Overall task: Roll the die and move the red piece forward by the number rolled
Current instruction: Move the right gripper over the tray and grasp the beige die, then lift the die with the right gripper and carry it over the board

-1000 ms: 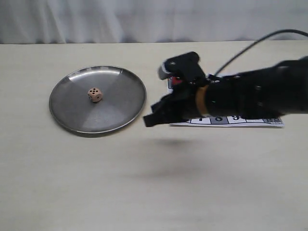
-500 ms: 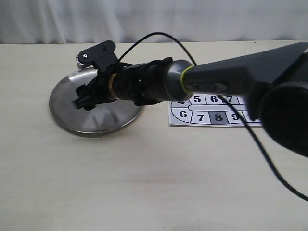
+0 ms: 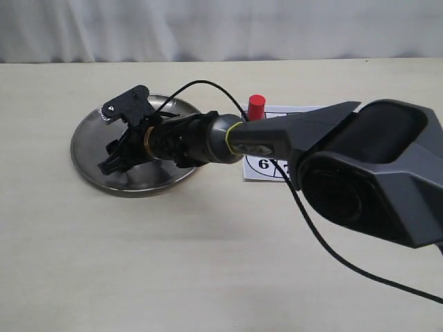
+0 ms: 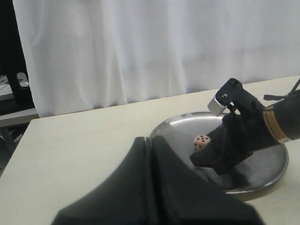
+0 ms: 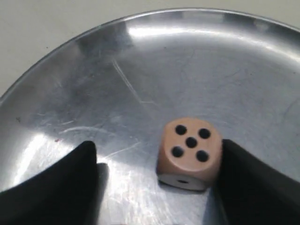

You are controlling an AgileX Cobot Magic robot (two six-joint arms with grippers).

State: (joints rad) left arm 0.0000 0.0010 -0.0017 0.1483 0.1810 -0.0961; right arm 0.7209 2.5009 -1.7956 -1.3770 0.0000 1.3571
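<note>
Exterior view: pale beige bench (image 3: 208, 270), white curtain (image 3: 208, 28) behind. Right gripper (image 3: 109, 158) low over steel plate (image 3: 86, 166), arm stretched across middle. Red piece (image 3: 257, 107) upright at corner of paper board (image 3: 265, 164).

Left wrist view: left gripper (image 4: 149, 143) jaws together, holding nothing. Die (image 4: 201, 142) lies in plate.

Right wrist view: jaws apart, die between them on scratched metal, five pips up.
</note>
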